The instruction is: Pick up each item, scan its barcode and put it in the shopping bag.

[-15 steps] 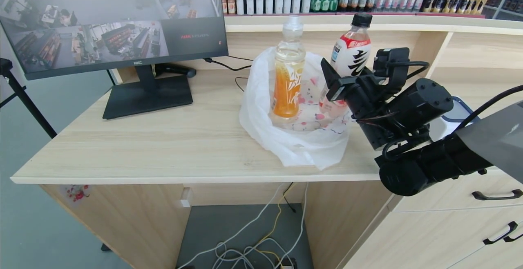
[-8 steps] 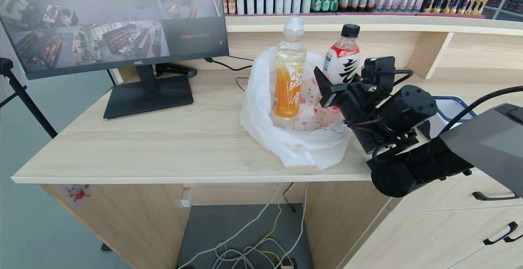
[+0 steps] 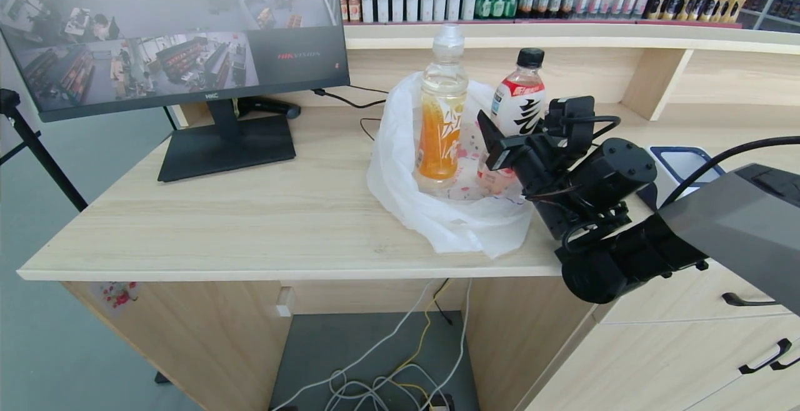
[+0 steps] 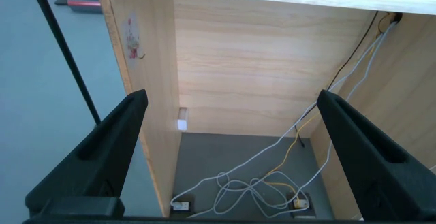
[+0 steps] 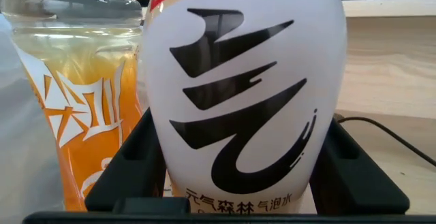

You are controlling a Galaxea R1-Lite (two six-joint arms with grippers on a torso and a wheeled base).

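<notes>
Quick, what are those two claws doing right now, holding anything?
Left gripper: open, holding nothing.
Right gripper: closed on the white-labelled bottle with a black cap.

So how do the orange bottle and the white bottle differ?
The orange bottle has a clear cap and see-through body; the white bottle has a black cap and white label. The orange bottle stands free in the bag; the right gripper holds the white bottle. Both are upright.

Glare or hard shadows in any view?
Head view: monitor readable, no glare; desk evenly lit. Right wrist view: bright highlights on the orange bottle's clear shoulder, white bottle only faint sheen. Left wrist view: floor under the desk shaded.
</notes>
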